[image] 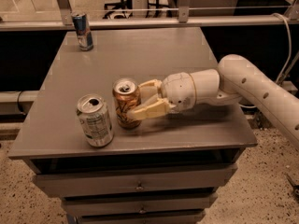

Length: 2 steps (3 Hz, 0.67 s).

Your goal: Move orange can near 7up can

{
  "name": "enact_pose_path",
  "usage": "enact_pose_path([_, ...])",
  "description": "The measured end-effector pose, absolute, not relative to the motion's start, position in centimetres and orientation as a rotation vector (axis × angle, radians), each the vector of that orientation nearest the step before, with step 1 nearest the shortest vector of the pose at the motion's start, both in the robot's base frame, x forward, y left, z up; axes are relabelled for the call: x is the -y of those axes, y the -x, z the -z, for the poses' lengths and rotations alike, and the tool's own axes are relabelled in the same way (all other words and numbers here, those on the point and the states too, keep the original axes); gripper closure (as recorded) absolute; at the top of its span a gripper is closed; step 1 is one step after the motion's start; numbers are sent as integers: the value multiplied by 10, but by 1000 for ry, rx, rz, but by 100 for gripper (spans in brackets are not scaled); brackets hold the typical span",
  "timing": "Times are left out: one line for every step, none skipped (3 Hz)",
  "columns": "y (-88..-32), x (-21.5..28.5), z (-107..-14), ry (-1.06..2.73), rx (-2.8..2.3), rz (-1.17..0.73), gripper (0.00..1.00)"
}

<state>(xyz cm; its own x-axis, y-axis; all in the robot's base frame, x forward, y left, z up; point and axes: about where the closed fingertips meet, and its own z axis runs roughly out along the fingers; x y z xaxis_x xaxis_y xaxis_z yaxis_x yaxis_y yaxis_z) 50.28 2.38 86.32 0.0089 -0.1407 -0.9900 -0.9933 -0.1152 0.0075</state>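
Claw (137, 100) around orange can (124, 102), beside 7up can (95, 121)

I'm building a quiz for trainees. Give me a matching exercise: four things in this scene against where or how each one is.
1 orange can
2 7up can
3 slim blue can
4 gripper

A far left corner of the table
B front left, free-standing
C opening around a can
D between two fingers

Pairs: 1-D, 2-B, 3-A, 4-C

White tubular arm (261, 85), dark-dimpled; beige pincer (136, 100) around orange can (123, 104).
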Motion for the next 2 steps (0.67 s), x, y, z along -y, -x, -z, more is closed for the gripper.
enact_pose_path([-500, -30, -863, 1421, -1236, -1224, 29])
enact_pose_path([-497, -31, -865, 1436, -1231, -1227, 1])
